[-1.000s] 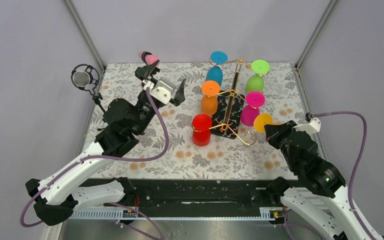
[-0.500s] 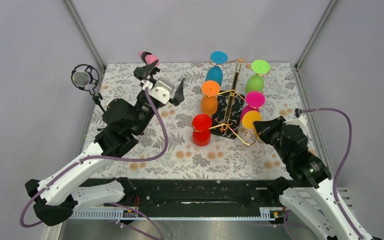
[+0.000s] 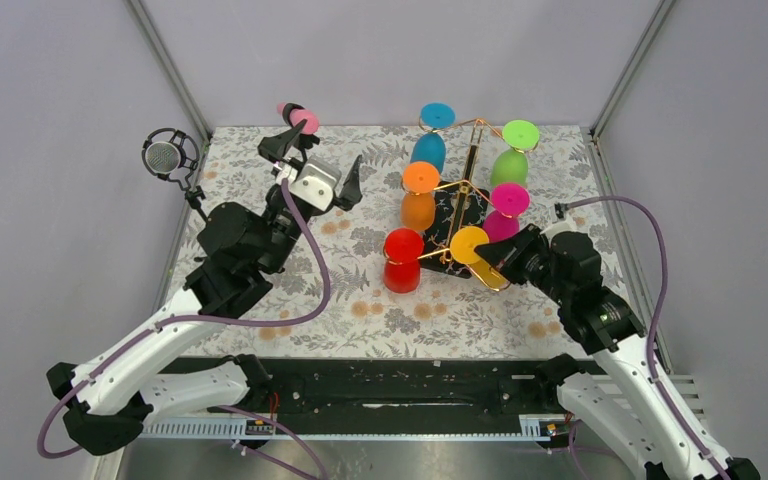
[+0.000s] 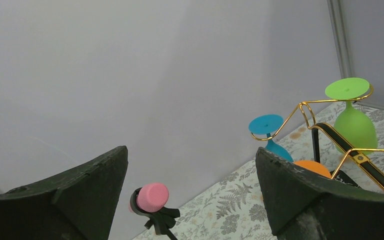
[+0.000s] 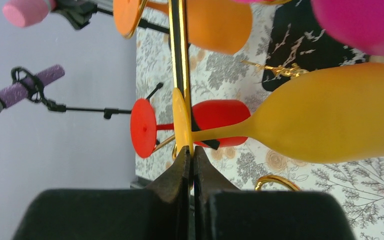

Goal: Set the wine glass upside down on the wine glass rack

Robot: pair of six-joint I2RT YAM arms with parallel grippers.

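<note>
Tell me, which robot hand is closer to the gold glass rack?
The right gripper. It is shut on the yellow wine glass by its base, right at the rack's front side. The left gripper hangs open well off to the rack's left, touching nothing.

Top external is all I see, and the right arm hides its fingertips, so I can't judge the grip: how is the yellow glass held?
Observer: The right gripper is shut on the edge of the foot disc of the yellow wine glass.
Operator: Stem in a rack arm yet?
Observer: No; the nearest curled loop of the wine glass rack lies beside the bowl, stem outside it.
</note>
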